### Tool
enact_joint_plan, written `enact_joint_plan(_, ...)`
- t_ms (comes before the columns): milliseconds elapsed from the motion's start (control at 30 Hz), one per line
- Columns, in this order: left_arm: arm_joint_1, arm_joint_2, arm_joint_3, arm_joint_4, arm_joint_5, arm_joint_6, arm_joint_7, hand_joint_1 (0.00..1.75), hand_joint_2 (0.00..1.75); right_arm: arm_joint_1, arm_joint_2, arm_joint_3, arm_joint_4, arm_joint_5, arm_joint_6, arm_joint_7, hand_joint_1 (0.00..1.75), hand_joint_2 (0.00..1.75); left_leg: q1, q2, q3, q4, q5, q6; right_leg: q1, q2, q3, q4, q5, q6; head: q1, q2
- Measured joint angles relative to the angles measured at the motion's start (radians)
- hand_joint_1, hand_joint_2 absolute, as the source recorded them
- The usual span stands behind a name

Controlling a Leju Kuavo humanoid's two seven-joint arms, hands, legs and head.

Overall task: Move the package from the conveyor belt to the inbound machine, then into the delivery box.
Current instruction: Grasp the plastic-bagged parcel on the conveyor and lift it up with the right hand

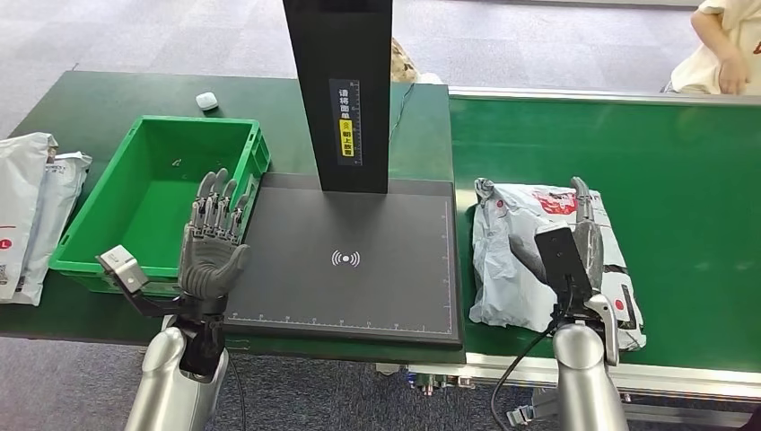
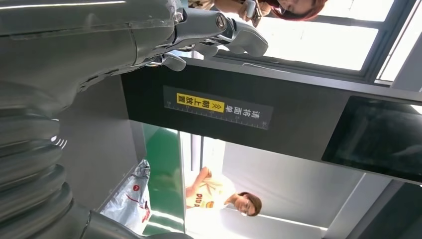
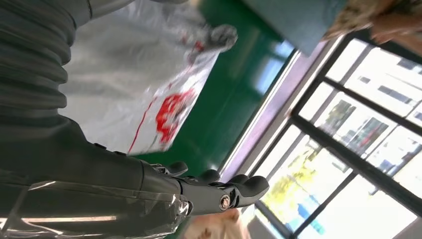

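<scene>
At the right of the head view, my right hand (image 1: 588, 242) moves open above a crumpled grey plastic mailer package with red and black print (image 1: 513, 256), which rests on the green conveyor belt (image 1: 682, 180) at lower centre-right. My fingers stretch along the bag toward the top of the frame; they do not grip it. In the right wrist view the same bag (image 3: 134, 84) spreads across the green belt beside my grey ribbed wrist cover, with my dark fingers (image 3: 234, 191) extended along the lower edge of that picture.

At lower left of the head view my left hand (image 1: 214, 247) is raised with the fingers spread and upright, holding nothing, over the seam between the green plastic crate (image 1: 108, 242) and the flat black scanning pad of the inbound machine (image 1: 359, 260). A black upright column with a yellow-and-white label (image 1: 345, 90) rises from the pad's far edge at top centre.

Two more white and grey mailer bags (image 1: 31, 211) lie on the dark green tabletop (image 1: 99, 99) at far left, just beside the crate. A small white object (image 1: 207, 101) sits on the tabletop at upper left. A person in a light shirt (image 1: 722, 45) stands at the upper right corner, beyond the belt.
</scene>
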State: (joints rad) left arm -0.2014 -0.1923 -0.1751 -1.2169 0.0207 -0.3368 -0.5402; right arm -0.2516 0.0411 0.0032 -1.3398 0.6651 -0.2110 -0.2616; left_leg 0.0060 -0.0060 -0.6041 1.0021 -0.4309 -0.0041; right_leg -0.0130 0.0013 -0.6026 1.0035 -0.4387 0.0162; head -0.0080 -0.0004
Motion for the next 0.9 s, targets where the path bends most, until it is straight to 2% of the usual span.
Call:
enact_joint_plan(100,0.000,0.000,0.000,0.000,0.001,-0.001,0.000,0.00,1.75,-0.097,-0.066,-0.016,0.119,0.164,-0.063,0.074,0.00,1.75,0.000,0.000,0.000,0.000,0.000,0.001,-0.001,0.000,0.000,0.000,0.001,0.001,0.000,0.000)
enact_joint_plan(167,0.000,0.001,0.001,0.001,0.003,-0.002,0.000,0.00,1.75,-0.168,-0.121,-0.024,0.222,0.230,-0.087,0.089,0.00,1.75,0.000,0.000,0.000,0.001,0.001,0.001,-0.001,0.000,0.000,0.000,0.002,0.002,0.000,0.000)
enact_joint_plan(300,0.003,0.003,0.002,0.001,0.008,-0.002,0.000,0.00,1.75,-0.260,-0.206,-0.028,0.388,0.247,-0.096,0.068,0.00,1.75,0.000,-0.001,-0.001,0.002,0.001,0.002,-0.002,-0.001,0.001,0.000,0.002,0.003,0.000,0.000)
enact_joint_plan(467,0.007,0.005,0.003,0.001,0.010,-0.002,0.001,0.00,1.75,-0.298,-0.257,-0.033,0.487,0.230,-0.095,0.056,0.00,1.75,0.000,-0.001,-0.001,0.002,0.001,0.002,-0.001,-0.001,0.000,0.000,0.002,0.003,0.000,0.000)
enact_joint_plan(667,0.008,0.005,0.004,0.001,0.010,-0.002,0.001,0.00,1.75,-0.309,-0.281,-0.035,0.534,0.211,-0.093,0.059,0.00,1.75,0.000,-0.001,-0.001,0.001,0.000,0.002,-0.001,-0.001,0.000,0.000,0.001,0.002,0.000,0.000)
enact_joint_plan(733,0.009,0.006,0.004,0.001,0.010,-0.001,0.001,0.00,1.75,-0.310,-0.289,-0.038,0.542,0.193,-0.068,0.069,0.00,1.75,0.000,-0.001,-0.001,0.001,0.000,0.002,-0.001,-0.001,0.000,0.000,0.001,0.003,0.000,0.000)
enact_joint_plan(900,0.022,0.010,0.006,0.001,0.010,-0.002,0.006,0.00,1.75,-0.320,-0.325,-0.033,0.608,0.196,0.130,0.194,0.00,1.75,0.000,-0.002,-0.001,0.001,0.000,0.002,-0.001,-0.002,0.000,0.000,0.001,0.003,0.000,0.000)
